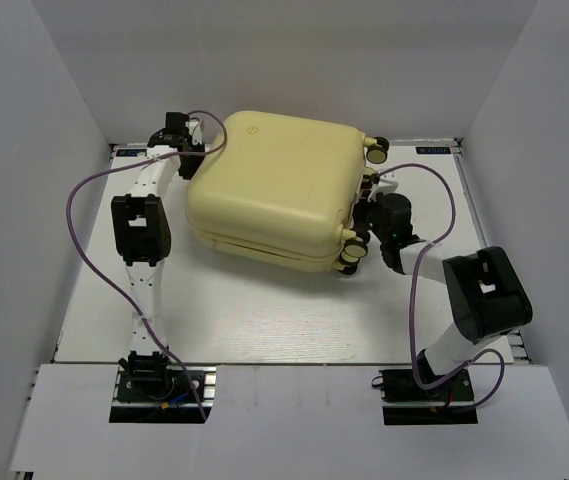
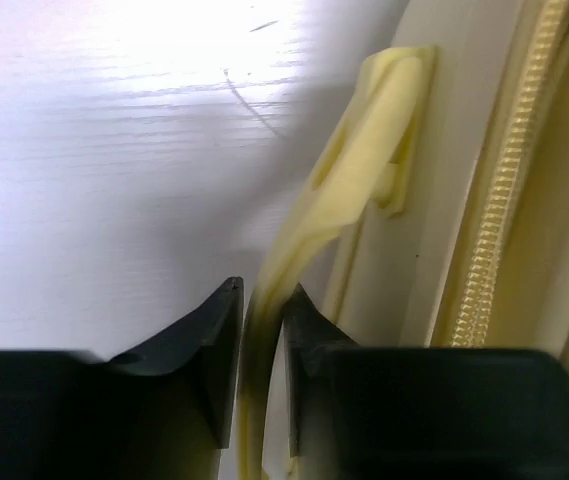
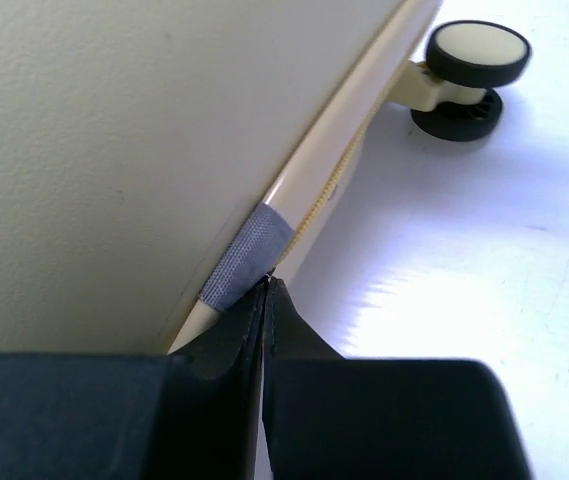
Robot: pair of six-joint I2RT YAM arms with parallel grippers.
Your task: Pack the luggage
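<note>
The luggage (image 1: pixel 274 185), a pale yellow hard-shell case, lies flat with its shells together at the back middle of the table. My left gripper (image 1: pixel 194 137) is at its back left corner. In the left wrist view the left gripper (image 2: pixel 262 305) is slightly open around the luggage's thin yellow handle (image 2: pixel 364 170), beside the zipper (image 2: pixel 499 210). My right gripper (image 1: pixel 367 213) is at the case's right side between the wheels. Its jaws (image 3: pixel 267 287) are shut, tips touching a grey fabric tab (image 3: pixel 247 255) on the seam; whether the tab is pinched is unclear.
The white table (image 1: pixel 264 310) is boxed in by white walls on the left, right and back. Cream wheels with black rims stick out of the luggage's right side (image 1: pixel 375 149) (image 1: pixel 352 255), one showing in the right wrist view (image 3: pixel 469 65). Purple cables loop off both arms.
</note>
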